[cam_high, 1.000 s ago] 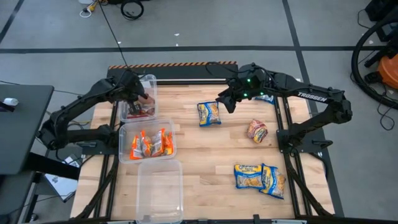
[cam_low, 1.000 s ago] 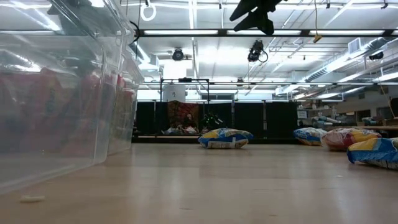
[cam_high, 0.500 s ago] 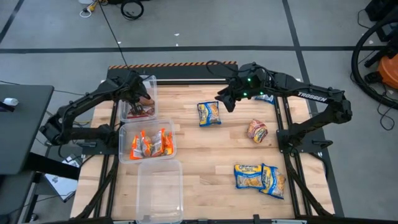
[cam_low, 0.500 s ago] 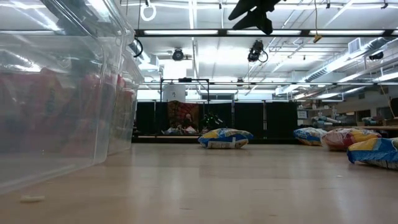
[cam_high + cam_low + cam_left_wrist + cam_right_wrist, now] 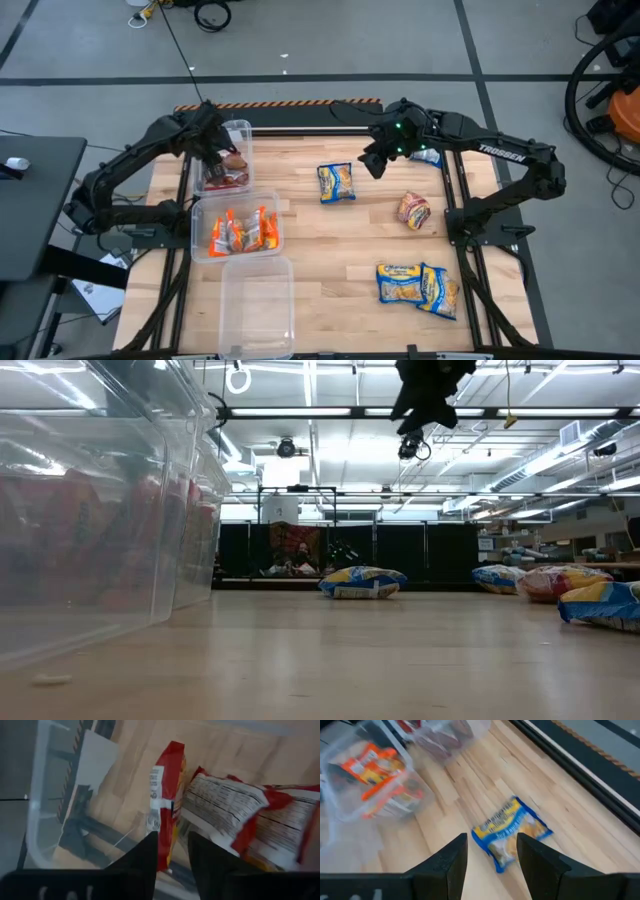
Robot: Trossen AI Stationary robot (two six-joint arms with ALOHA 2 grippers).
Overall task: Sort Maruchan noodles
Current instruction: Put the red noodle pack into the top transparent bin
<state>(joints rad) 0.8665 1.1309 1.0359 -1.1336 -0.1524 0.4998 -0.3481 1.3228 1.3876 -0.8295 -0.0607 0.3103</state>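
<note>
Over your wooden surface [image 5: 340, 240], the left hand [image 5: 222, 152] hangs parted above red packets [image 5: 240, 815]; the right hand [image 5: 375, 165] hovers open, empty, above a blue-and-yellow packet [image 5: 337, 182].

A wooden table [image 5: 340, 240] bears three clear bins [image 5: 256, 303] and loose noodle packets [image 5: 337, 182].

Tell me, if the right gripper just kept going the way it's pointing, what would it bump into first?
Most likely the blue-and-yellow noodle packet lying on the wooden table. The right gripper has its open fingers framing it with nothing between, though the depth is hard to judge.
</note>
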